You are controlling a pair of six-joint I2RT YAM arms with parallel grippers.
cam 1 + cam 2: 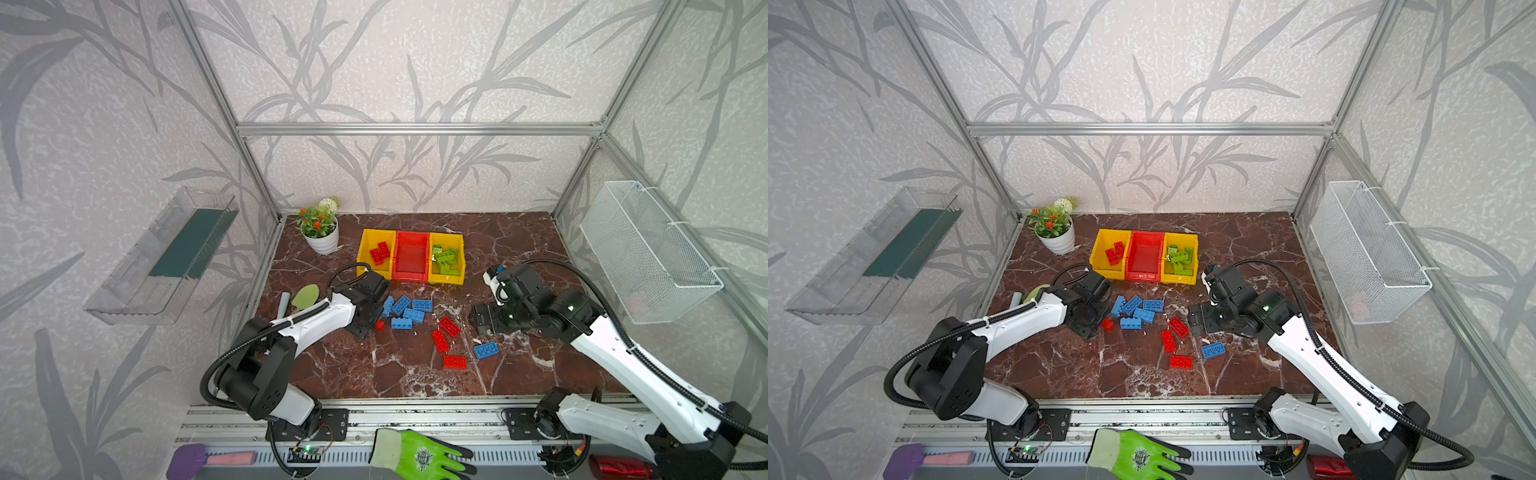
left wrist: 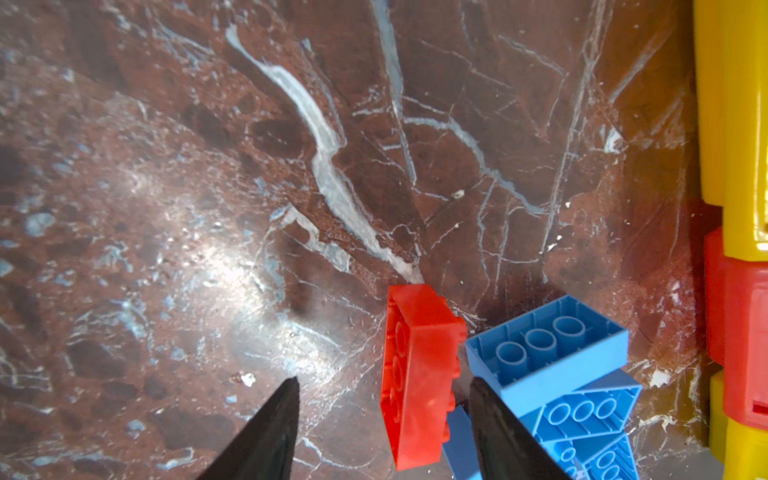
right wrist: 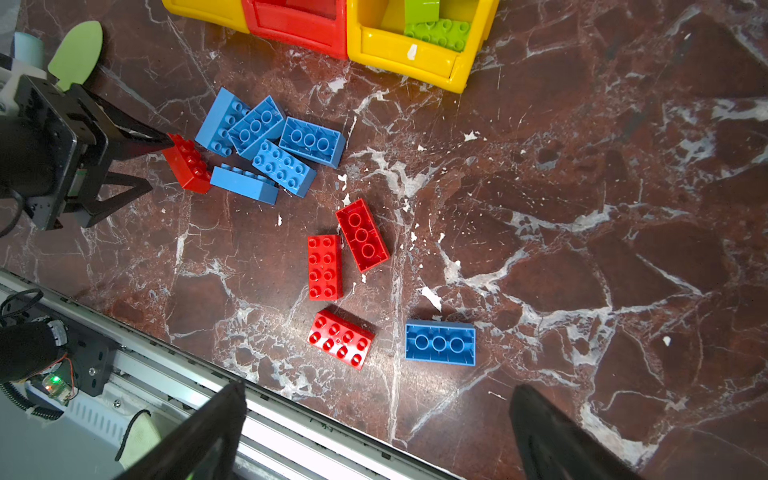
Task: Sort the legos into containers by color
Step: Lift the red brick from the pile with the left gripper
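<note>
We are hovering our left end effector (image 1: 371, 328) just beside a red lego (image 1: 380, 325) that is lying on the counter (image 1: 353, 374) next to clustered blue legos (image 1: 409, 311).

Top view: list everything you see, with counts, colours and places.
containers: three joined, yellow-red-yellow, table's back
blue legos: six, loose mid-table, five clustered
red legos: four mid-table, at least two in left yellow bin
green legos: several, right yellow bin
potted plant: one, white pot, back left
paddle: one, pale green, table's left edge
wire basket: one, white, right wall
clear tray: one, left wall
glove: one, green, front rail
left arm: jaws open, red lego between
right arm: jaws open, nothing between
</note>
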